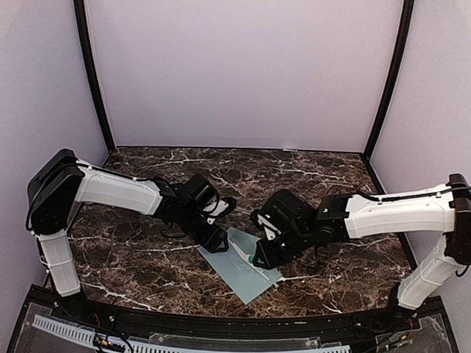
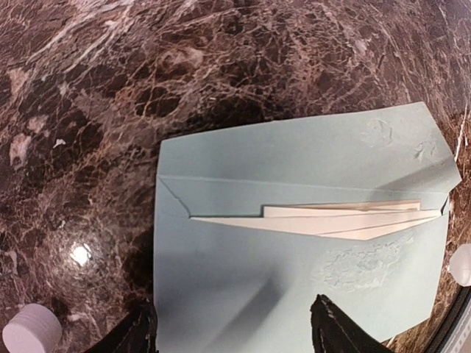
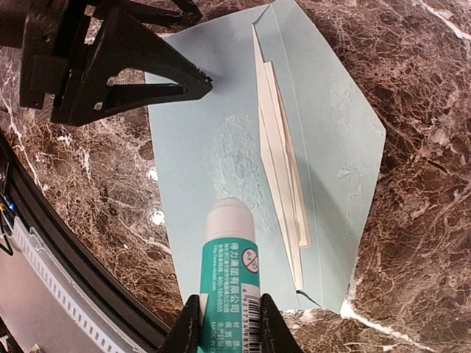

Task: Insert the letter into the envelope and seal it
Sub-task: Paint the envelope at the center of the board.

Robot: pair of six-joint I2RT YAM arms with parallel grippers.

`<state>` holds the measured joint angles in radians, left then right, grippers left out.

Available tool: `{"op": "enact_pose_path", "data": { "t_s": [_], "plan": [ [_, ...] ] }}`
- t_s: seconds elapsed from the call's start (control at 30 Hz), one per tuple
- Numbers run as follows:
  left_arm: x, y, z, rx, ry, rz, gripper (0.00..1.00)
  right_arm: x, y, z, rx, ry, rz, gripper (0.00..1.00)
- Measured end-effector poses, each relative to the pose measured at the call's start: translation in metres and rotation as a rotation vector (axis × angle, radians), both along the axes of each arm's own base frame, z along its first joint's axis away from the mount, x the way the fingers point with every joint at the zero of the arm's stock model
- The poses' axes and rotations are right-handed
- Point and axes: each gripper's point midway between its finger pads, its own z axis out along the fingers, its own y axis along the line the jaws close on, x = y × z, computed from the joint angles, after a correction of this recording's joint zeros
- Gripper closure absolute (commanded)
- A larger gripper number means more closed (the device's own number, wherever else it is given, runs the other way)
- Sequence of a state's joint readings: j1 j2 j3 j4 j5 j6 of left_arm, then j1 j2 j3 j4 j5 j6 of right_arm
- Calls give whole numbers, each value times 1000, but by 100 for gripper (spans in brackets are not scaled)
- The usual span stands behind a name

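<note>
The pale teal envelope lies flat on the marble table with its pointed flap folded open. The cream letter is folded and tucked into the pocket, its edges showing at the mouth. Rough glue smears mark the envelope body and the flap. My left gripper stands open just above the envelope's body, with nothing between its fingers. My right gripper is shut on a green-and-white glue stick, whose uncapped white tip points at the envelope body.
A small white cap lies on the marble near the envelope's corner. The left gripper sits close to the right one over the same envelope. A black rail runs along the table's near edge.
</note>
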<state>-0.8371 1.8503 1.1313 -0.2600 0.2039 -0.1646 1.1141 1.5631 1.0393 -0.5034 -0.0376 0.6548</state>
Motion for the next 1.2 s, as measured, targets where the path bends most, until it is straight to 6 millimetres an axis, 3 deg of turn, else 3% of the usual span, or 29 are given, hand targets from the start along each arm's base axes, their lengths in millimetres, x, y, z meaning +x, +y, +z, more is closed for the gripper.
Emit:
{"op": "enact_pose_path", "data": {
  "t_s": [0.37, 0.67, 0.9, 1.2],
  "plan": [
    [6, 1, -8, 10, 3, -19, 28, -5, 0, -10, -19, 25, 12, 93],
    [8, 1, -10, 23, -16, -43, 43, -7, 1, -28, -51, 51, 16, 94],
    [11, 0, -11, 27, -27, -48, 48, -8, 3, -43, -73, 71, 19, 94],
    [15, -5, -13, 36, -55, -52, 53, -5, 7, -45, -58, 70, 10, 94]
  ]
}}
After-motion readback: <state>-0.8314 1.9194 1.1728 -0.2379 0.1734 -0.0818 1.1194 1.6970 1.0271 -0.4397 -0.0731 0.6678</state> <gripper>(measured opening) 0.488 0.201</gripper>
